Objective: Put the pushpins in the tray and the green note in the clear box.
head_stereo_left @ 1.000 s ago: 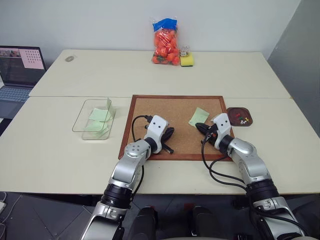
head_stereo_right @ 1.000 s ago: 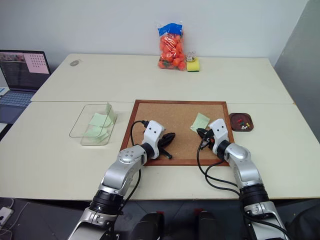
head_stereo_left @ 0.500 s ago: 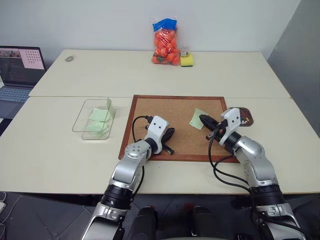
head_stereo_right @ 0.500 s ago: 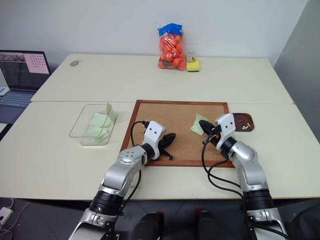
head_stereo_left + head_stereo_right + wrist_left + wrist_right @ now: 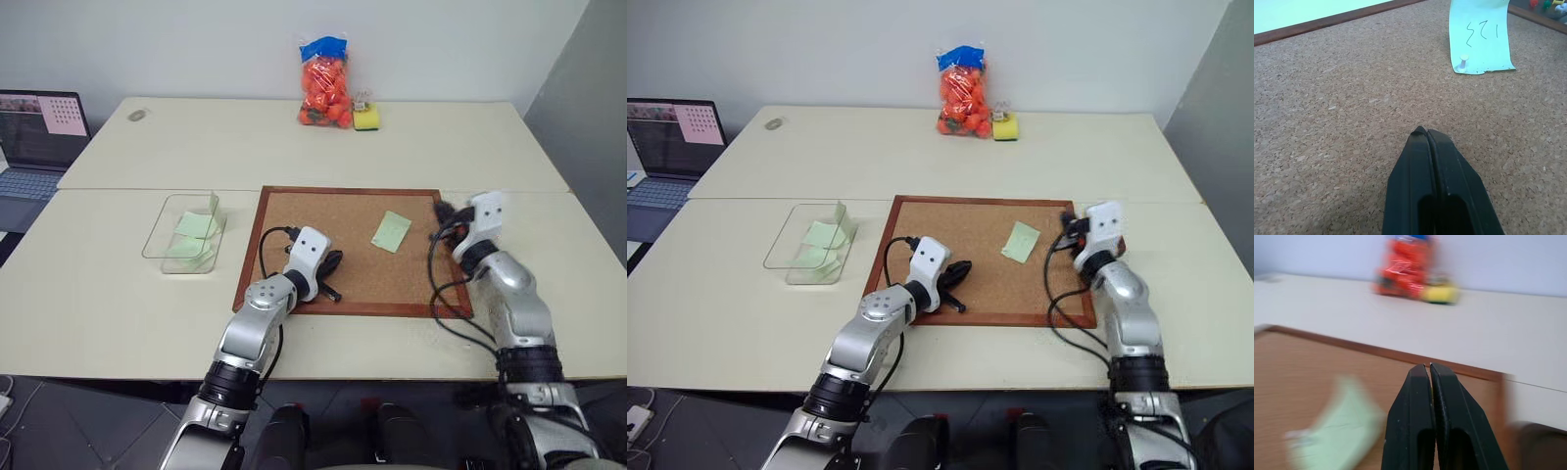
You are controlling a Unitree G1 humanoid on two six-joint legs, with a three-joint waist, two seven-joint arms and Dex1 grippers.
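One green note point(image 5: 391, 231) is lying on the corkboard point(image 5: 323, 220), one white pushpin point(image 5: 1463, 62) sticking in it. Three notes are sitting in the clear box point(image 5: 183, 233). The right gripper point(image 5: 441, 210) is mostly hiding the tray; it is holding a yellow pushpin, and the left gripper point(image 5: 331, 277) is pressing its fingers together, empty.

The tray point(image 5: 1528, 443) is cut off by the right wrist view's edge and blurred. The right arm hides it in the head views. The laptop point(image 5: 34, 147) is cropped at the left edge.

Two pale tables point(image 5: 294, 147) stand before a plain white wall point(image 5: 196, 39).
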